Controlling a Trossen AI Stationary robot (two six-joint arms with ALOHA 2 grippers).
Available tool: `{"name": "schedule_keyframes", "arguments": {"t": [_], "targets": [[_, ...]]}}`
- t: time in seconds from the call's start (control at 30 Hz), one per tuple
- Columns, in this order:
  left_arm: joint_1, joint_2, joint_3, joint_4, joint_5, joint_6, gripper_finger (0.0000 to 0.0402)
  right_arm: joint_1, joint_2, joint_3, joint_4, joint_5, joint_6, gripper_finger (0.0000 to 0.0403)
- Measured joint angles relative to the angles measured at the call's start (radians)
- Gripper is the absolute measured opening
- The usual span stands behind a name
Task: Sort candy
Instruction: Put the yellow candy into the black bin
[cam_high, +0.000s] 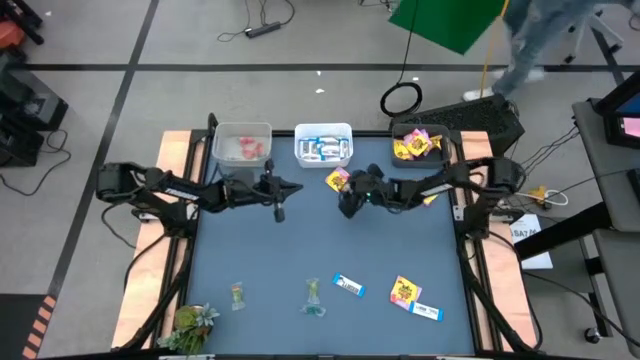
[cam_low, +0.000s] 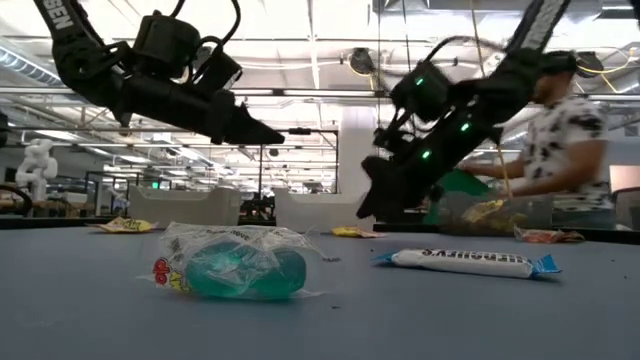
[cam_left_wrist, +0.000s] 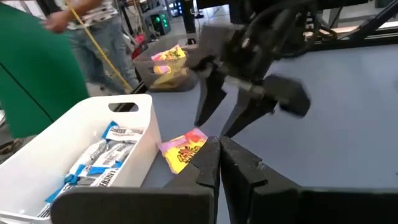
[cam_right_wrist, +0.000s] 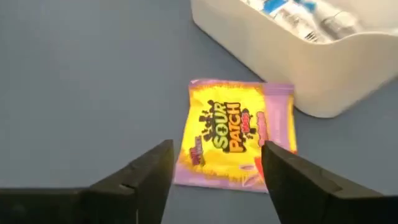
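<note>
right gripper spread wide, empty, over yellow packet lying flat just beside white bin near tabletop's far edge; prob light, crinkly, slippery, so best pinched across short width; left gripper clenched, empty, nearby.

three bins – two arms, several yellow packets

You are looking at two dark, near-black arms built of blocky jointed segments. The left arm is carrying white lettering on its upper link and looping black cables behind the fingers. The right arm is showing small green lights glowing above its fingers, which are matte black, wedge-shaped and tapering.
</note>
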Motion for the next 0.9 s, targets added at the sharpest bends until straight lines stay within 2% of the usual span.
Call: {"name": "schedule_keyframes", "arguments": {"t": [0.23, 0.43, 0.7, 0.9], "targets": [[-0.002, 0.0, 0.0, -0.012, 0.0, 0.0, 0.0019, -0.057, 0.152, 0.097, -0.003, -0.024, -0.036, 0.0224], [-0.006, 0.0, 0.0, -0.02, 0.0, 0.001, 0.0019, -0.075, 0.168, 0.141, -0.084, -0.027, -0.015, 0.0163], [-0.008, 0.0, 0.0, -0.021, 0.0, 0.0, 0.0019, -0.074, 0.116, 0.137, -0.137, -0.052, -0.05, 0.0014], [-0.008, 0.0, 0.0, -0.021, 0.0, 0.0, 0.0019, -0.053, -0.045, 0.137, -0.247, -0.042, -0.072, 0.0017]]}}
